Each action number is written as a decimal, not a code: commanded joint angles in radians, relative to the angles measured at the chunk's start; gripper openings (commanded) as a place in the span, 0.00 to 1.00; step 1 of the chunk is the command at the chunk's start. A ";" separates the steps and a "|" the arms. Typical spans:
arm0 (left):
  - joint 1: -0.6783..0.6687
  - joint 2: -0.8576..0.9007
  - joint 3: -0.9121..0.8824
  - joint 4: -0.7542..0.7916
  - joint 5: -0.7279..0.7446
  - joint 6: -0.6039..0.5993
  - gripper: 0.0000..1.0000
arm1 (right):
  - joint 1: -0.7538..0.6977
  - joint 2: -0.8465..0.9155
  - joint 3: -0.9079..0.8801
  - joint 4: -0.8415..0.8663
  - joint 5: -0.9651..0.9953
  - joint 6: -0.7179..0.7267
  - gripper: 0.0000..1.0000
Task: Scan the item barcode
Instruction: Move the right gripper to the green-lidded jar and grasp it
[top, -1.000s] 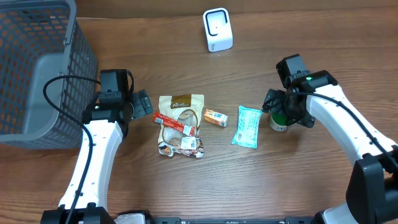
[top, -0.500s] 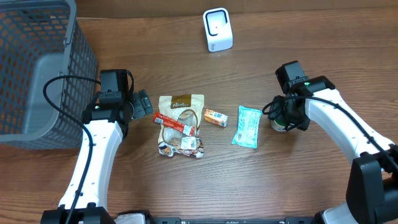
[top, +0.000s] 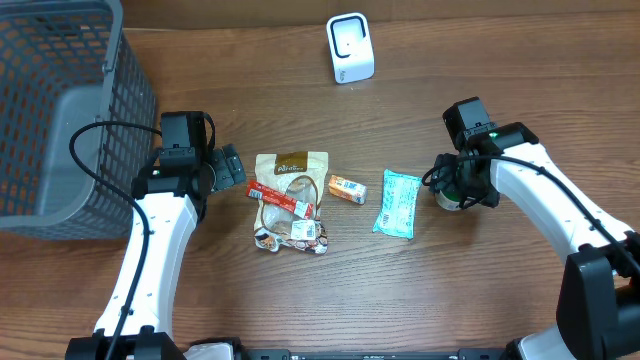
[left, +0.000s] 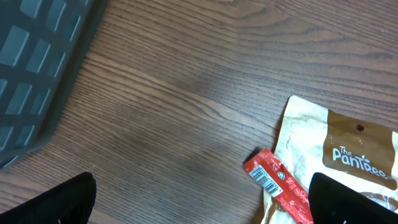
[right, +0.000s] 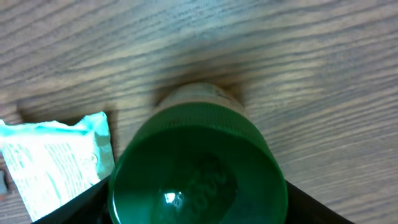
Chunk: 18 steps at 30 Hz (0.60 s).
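Observation:
A small container with a green lid (right: 198, 180) stands on the wooden table at the right, beside a teal packet (top: 399, 203). My right gripper (top: 461, 185) reaches down over it, and in the right wrist view its black fingers (right: 311, 205) press against both sides of the green lid. The white barcode scanner (top: 350, 48) stands at the far edge of the table. My left gripper (top: 232, 168) hangs open above bare wood, just left of a brown snack pouch (left: 339, 155) with a red bar (left: 273, 183) lying across it.
A grey mesh basket (top: 60, 110) fills the far left corner. A small orange packet (top: 346, 189) lies between the pouch and the teal packet. Bare wood stretches along the near side of the table.
My right gripper has shifted slightly toward me and lowered over the green-lidded container, and its fingers have closed in on the lid. The left arm has not moved.

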 joint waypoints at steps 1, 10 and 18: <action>0.000 0.002 0.010 0.001 -0.013 0.004 1.00 | 0.002 -0.006 -0.036 0.040 0.009 -0.008 0.79; 0.000 0.002 0.010 0.001 -0.013 0.004 1.00 | 0.002 -0.006 -0.130 0.168 0.010 -0.008 0.81; 0.000 0.002 0.010 0.001 -0.013 0.004 1.00 | 0.002 -0.006 -0.173 0.237 0.020 -0.008 0.81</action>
